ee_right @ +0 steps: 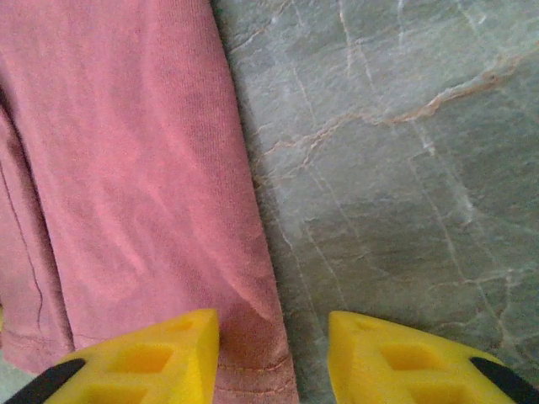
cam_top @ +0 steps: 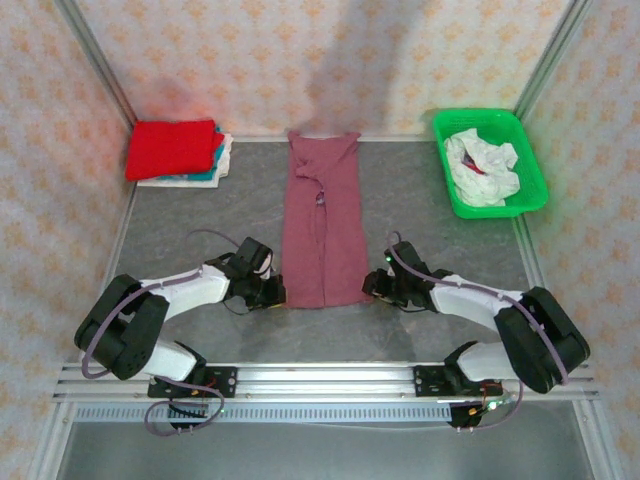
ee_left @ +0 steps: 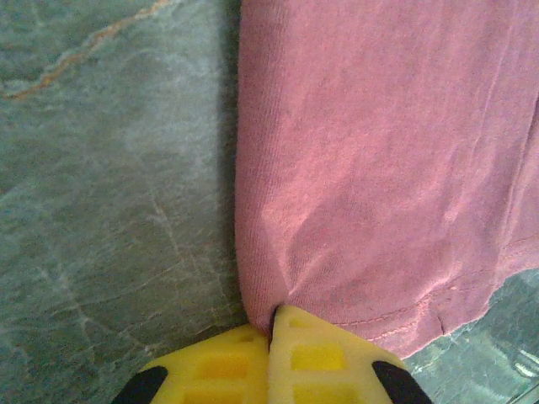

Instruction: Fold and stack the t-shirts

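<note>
The left gripper [ee_left: 273,318] is clamped on a hem corner of the maroon t-shirt [cam_top: 322,235], perhaps catching only the top layer, while the right gripper [ee_right: 274,341] has its jaws apart astride the other corner, so lifting now would skew the fold.

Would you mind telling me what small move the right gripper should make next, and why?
Probably close the right gripper: its fingers stand open astride one near hem corner of the maroon shirt, while the left gripper is shut on the other corner.
</note>
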Available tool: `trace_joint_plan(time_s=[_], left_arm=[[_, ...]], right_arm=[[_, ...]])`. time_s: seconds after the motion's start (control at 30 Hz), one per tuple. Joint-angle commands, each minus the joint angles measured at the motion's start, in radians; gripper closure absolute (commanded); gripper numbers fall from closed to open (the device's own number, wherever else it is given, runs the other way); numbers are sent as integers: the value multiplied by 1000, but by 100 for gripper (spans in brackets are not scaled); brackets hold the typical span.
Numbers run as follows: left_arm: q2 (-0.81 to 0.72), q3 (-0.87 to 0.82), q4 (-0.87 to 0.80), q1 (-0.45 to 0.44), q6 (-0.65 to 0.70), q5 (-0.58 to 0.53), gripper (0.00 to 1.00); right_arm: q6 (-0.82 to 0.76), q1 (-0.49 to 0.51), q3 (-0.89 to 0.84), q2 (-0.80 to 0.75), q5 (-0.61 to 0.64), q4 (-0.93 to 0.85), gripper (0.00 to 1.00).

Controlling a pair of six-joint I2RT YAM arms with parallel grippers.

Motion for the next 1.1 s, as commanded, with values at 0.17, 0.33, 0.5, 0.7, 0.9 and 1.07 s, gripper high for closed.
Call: trace_joint_plan(time_s=[0.17, 0.33, 0.5, 0.7, 0.9, 1.07], left_arm=[[48, -13, 120, -20, -1, -51, 100], [43, -9, 112, -20, 1, -55, 100], [51, -11, 123, -20, 1, -54, 100], [40, -25, 124, -20, -2, -60, 100], [1, -43, 108, -20, -3, -89, 100], [-8, -41, 100, -20, -2, -91, 100]], right_arm=[[52, 71, 16, 67, -136, 133, 71], [63, 85, 35, 32, -137, 84, 67], [63, 93, 41, 25, -120, 50, 69], [62, 101, 51, 26, -77, 23, 77], [69, 102, 68, 36, -11, 3, 68], [65, 102, 87, 38, 28, -24, 73]])
